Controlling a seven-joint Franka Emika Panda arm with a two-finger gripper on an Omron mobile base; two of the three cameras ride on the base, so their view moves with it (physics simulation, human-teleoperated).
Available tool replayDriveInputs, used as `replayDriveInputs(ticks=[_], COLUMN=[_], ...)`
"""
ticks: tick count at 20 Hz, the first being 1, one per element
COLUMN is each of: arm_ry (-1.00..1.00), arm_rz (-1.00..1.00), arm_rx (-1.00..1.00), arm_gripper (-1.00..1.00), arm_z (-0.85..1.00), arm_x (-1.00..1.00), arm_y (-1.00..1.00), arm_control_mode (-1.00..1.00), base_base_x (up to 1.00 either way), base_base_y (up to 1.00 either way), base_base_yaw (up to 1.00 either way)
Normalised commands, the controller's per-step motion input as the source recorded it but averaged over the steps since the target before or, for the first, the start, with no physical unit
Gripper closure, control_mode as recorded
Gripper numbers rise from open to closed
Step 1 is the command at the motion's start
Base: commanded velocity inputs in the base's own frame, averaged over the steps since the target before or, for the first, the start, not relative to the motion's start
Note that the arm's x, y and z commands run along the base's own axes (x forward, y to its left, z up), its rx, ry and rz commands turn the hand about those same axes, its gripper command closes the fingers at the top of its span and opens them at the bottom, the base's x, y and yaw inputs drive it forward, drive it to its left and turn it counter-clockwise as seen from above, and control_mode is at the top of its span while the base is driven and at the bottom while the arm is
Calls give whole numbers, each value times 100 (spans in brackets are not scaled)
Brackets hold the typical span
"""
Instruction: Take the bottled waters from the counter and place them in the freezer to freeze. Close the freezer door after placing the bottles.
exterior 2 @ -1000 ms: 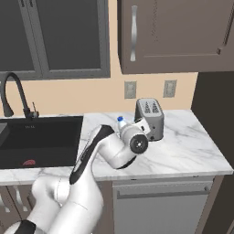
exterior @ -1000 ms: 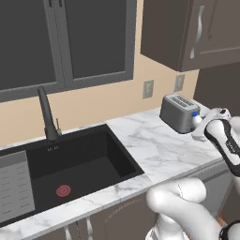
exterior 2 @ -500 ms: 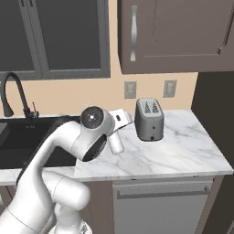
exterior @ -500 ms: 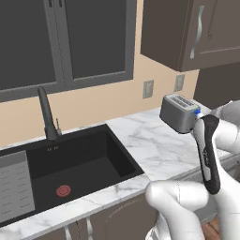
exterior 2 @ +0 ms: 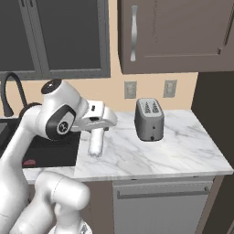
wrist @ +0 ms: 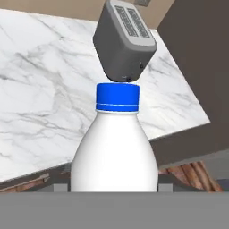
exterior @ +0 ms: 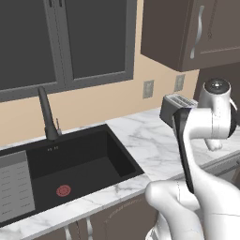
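White bottle (wrist: 114,147) with blue cap (wrist: 118,97) sits between the gripper (exterior 2: 95,145) jaws; the jaws are clamped on its body, and the right base view shows it hanging cap-up below the hand, lifted off the counter (exterior 2: 151,153). Grasp judged secure: the bottle fills the middle of the hand view with no visible tilt against the jaws.

Position: bottle is over the left part of the marble slab, near the edge of the sink (exterior: 79,168), apart from the toaster (exterior 2: 149,119), which stands toward the back of the counter nearer the right end. The second, blue-green bottle cannot be found from these views.

Step in hand, as judged: carrying the first bottle away from the counter. Pick is done; the placing is not.

Next move calls for: getting to the freezer. A dark tall panel (exterior 2: 215,137) stands past the right end of the counter; whether it is the freezer cannot be told. The base will likely need to drive and the arm to swing round. The door's state is unknown, and with the hand occupied a closed door would be a problem. Bottle should be kept clear of the toaster and the wall cabinets (exterior 2: 173,36) during the swing.
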Motion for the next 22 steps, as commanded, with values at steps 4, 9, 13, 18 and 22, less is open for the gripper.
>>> replayDriveInputs(ticks=[4, 9, 13, 18, 22], arm_ry=[-7, -25, -34, -25, -16], arm_rz=[-27, -10, 0, 10, 21], arm_rx=[1, 4, 9, 13, 7], arm_gripper=[100, 100, 100, 100, 100], arm_z=[0, -6, -9, 0, 0], arm_x=[0, 0, 0, 0, -1], arm_y=[58, 60, 48, 20, 9], arm_control_mode=[-100, -100, -100, -100, -100], base_base_x=[0, 0, 0, 0, 0], base_base_y=[0, 0, 0, 0, 0], base_base_yaw=[0, 0, 0, 0, 0])
